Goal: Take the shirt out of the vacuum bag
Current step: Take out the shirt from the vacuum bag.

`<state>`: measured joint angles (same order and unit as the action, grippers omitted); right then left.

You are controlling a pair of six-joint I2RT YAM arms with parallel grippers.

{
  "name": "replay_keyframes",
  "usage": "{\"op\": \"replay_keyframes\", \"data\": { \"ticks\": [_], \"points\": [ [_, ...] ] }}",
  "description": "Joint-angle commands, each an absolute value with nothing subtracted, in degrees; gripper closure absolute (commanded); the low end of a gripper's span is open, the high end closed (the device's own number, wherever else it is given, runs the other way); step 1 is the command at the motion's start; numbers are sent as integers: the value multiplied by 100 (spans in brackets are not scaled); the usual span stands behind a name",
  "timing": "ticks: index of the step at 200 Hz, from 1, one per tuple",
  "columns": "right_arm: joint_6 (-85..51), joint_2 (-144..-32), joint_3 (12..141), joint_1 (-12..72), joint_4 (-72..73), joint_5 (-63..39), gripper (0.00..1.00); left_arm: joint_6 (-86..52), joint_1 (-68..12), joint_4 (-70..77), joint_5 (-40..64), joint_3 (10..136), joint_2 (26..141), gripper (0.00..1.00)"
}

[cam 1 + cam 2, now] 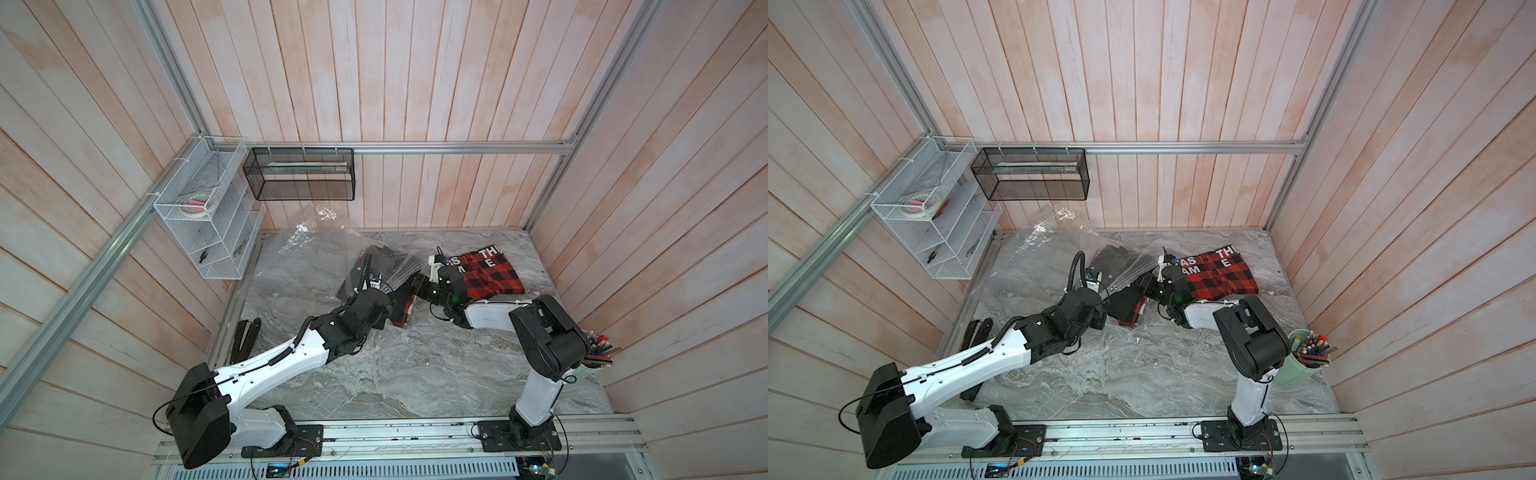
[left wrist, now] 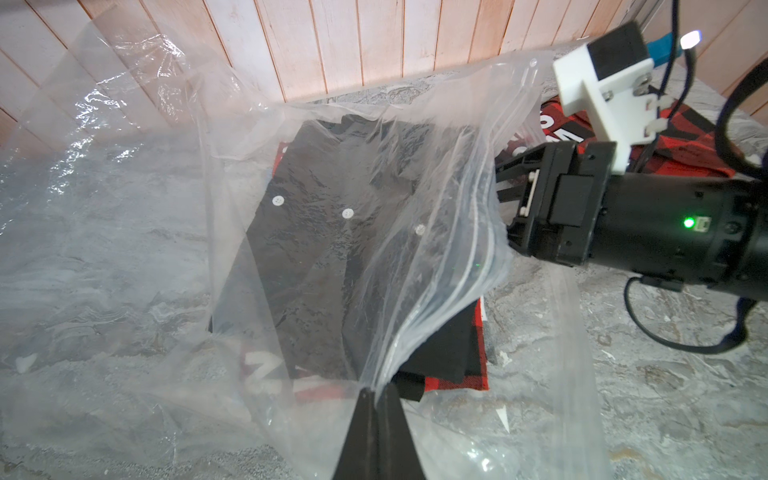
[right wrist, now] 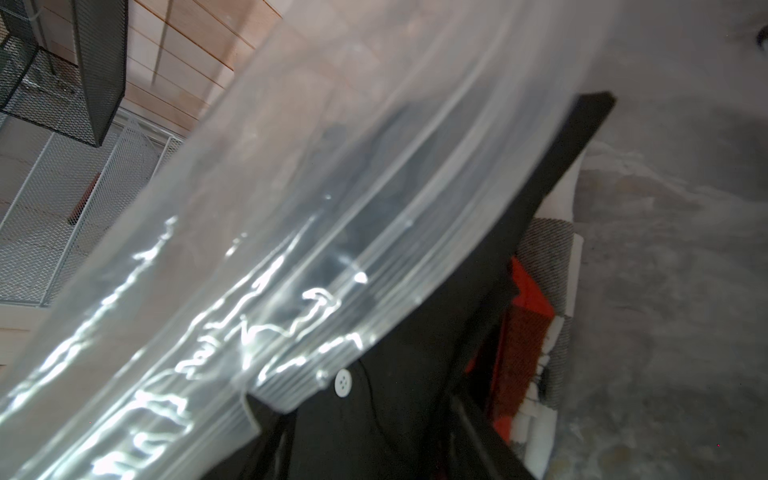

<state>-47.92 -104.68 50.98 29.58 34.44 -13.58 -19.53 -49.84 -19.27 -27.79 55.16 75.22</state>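
The clear vacuum bag [image 1: 299, 249] [image 2: 124, 208] lies crumpled at the back left of the marble table. A black shirt [image 2: 332, 249] [image 1: 1117, 255] with white buttons lies inside it. My left gripper [image 2: 376, 390] [image 1: 392, 297] is shut on the bag's zip-strip edge [image 2: 478, 249] and holds the mouth up. My right gripper [image 3: 365, 415] [image 1: 413, 282] reaches into the mouth from the right. Its jaws stand apart, and black shirt fabric [image 3: 399, 399] with a button [image 3: 342, 382] lies between them. A red plaid piece [image 2: 480, 345] lies under the black shirt at the mouth.
A red-and-black plaid garment [image 1: 494, 276] lies outside the bag at the back right. A white wire rack [image 1: 208, 224] and a black mesh basket [image 1: 299, 174] hang on the walls. A green cup of pencils [image 1: 1304, 361] stands at the right. A black tool [image 1: 245, 338] lies at the left.
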Motion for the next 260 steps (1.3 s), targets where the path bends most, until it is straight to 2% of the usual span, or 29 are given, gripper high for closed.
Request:
{"op": "replay_keyframes", "data": {
  "ticks": [1,53,67,96,129,260],
  "points": [
    [-4689,-10624,5354,2994,3322,-1585,45,-2057,-5001,-2002,-2962,5511,7559,100],
    [-4761,-10914,5466,3036,3425,-1645,46,-2134,-5001,-1991,-2926,5467,7533,100],
    [-4750,-10938,5521,3050,3408,-1644,48,-2152,-5001,-1980,-2919,5440,7532,100],
    [-4773,-10945,5594,3084,3501,-1631,67,-2187,-5001,-1970,-2890,5410,7528,100],
    [-4747,-10977,5673,3111,3491,-1629,100,-2188,-5002,-1978,-2911,5430,7497,100],
    [-4581,-9742,4686,2971,3549,-1616,100,-2279,-4942,-1932,-3116,5447,7392,100]
  ]
}}
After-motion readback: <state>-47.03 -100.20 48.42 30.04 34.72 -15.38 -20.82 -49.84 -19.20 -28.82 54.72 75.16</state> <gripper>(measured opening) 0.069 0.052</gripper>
